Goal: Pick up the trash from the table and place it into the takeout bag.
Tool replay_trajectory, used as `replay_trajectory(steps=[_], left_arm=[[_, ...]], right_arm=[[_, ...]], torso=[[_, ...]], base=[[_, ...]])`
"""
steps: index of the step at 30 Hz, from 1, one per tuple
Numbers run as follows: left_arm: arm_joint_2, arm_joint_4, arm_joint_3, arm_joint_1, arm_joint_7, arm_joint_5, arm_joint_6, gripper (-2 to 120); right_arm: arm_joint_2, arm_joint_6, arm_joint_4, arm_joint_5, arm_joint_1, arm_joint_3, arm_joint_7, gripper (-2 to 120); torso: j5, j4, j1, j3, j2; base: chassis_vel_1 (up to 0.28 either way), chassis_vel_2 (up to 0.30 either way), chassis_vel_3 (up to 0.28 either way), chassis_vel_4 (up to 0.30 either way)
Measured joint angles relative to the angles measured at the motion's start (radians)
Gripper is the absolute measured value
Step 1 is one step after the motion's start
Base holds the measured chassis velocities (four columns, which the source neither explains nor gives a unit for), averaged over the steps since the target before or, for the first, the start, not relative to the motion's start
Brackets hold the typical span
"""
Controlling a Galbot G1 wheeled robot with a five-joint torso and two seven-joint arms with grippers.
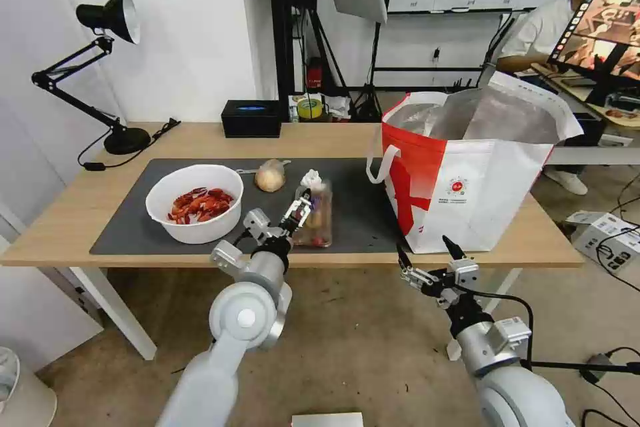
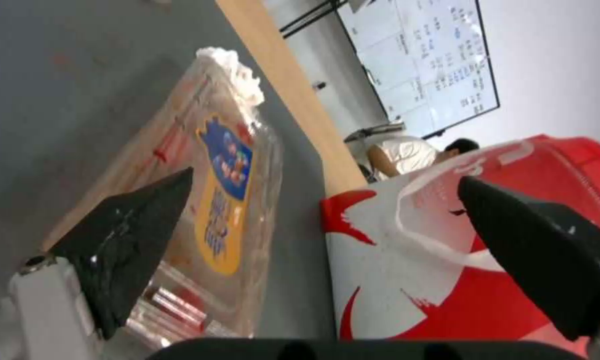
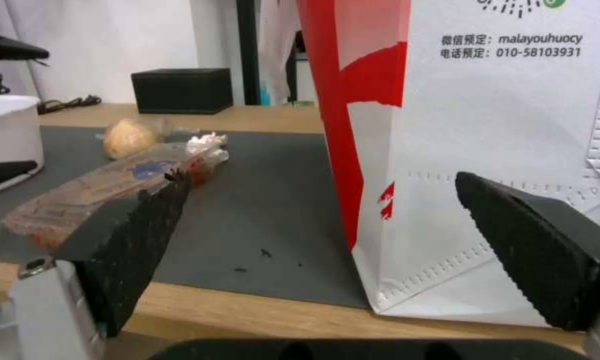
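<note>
- Left tool (image 1: 301, 208) over the clear plastic tray with red food scraps on the dark grey mat (image 1: 127, 223); fingers spread apart, nothing held.
- Crumpled white tissue (image 1: 311, 178) touches the tray's far end; beige bun in clear bag (image 1: 270, 175) just beside it.
- White round bowl of red crayfish shells (image 1: 194, 203) at the mat's left part.
- Boxy white takeout bag with red side panels (image 1: 467, 173) stands upright at the right end of the light-wood table (image 1: 207, 140), mouth open.
- Right tool (image 1: 427, 255) at the table's front edge near the bag's front corner, fingers apart, empty.
</note>
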Motion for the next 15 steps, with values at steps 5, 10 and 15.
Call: replay_trajectory(steps=[5, 10, 15], left_arm=[[0.017, 0.005, 0.004, -0.013, -0.001, 0.001, 0.008, 100], [0.046, 0.012, 0.013, -0.029, 0.003, 0.048, 0.028, 100], [0.084, 0.023, 0.019, -0.033, 0.027, 0.093, 0.05, 100]], right_arm=[[0.001, 0.0, 0.0, 0.006, 0.0, 0.002, 0.0, 100], [-0.004, 0.0, 0.0, 0.01, -0.001, 0.006, 0.0, 100], [-0.008, 0.0, 0.001, 0.02, 0.005, 0.006, 0.0, 100]], torso=[[0.0, 0.0, 0.0, 0.0, 0.0], [0.0, 0.0, 0.0, 0.0, 0.0], [-0.0001, 0.0, 0.0, 0.0, 0.0]], base=[[0.0, 0.0, 0.0, 0.0], [0.0, 0.0, 0.0, 0.0], [0.0, 0.0, 0.0, 0.0]])
